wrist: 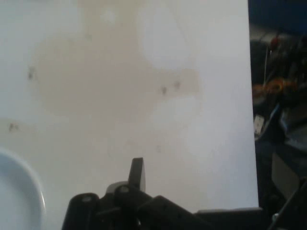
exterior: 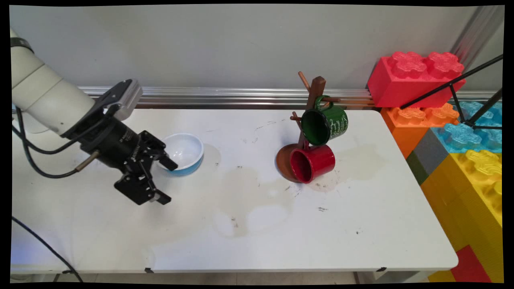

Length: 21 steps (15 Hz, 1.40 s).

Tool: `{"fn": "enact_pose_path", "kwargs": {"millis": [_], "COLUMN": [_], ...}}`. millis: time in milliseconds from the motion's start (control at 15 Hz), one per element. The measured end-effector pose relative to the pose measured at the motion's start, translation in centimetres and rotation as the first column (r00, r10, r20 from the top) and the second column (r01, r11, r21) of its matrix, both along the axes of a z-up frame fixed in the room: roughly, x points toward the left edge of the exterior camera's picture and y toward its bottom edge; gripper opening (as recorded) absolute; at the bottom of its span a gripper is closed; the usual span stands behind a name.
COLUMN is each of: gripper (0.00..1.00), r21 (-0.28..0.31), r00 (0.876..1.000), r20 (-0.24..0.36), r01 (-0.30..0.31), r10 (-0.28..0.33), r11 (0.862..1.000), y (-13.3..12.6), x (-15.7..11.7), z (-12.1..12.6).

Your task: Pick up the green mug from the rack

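My black gripper hangs low over the table's left part, open, with nothing between its fingers. Its upper finger hides part of the left rim of a bowl, white inside and light blue outside. In the hand view one finger rises from the bottom edge, and the bowl's white rim shows at the lower left. Further right stands a brown wooden mug tree. A green mug hangs on it, and a red mug hangs lower, above the round base.
Faint stains and dark specks mark the white table in the middle. Large toy bricks in red, orange, blue and yellow are stacked past the table's right edge, with black tripod legs over them. A metal rail runs along the wall.
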<state>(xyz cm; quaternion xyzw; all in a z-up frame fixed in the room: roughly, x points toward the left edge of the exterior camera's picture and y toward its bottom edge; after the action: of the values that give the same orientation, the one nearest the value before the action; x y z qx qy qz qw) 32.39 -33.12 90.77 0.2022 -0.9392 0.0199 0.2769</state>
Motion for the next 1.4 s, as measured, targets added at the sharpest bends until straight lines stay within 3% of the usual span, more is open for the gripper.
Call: {"fn": "enact_pose_path", "kwargs": {"millis": [533, 933, 1400], "gripper": [1.00, 1.00, 1.00], "r21": [-0.057, -0.045, -0.030], "r00": [1.000, 0.995, 0.971], "r20": [-0.009, 0.046, 0.101], "r01": [0.012, -0.083, -0.216], "r10": [-0.013, 0.085, 0.218], "r11": [0.998, 0.996, 0.976], "y": [-1.4, -2.1, -2.4], "x": [-3.1, -7.9, -13.7], "z": [-0.1, 0.8, 2.8]}}
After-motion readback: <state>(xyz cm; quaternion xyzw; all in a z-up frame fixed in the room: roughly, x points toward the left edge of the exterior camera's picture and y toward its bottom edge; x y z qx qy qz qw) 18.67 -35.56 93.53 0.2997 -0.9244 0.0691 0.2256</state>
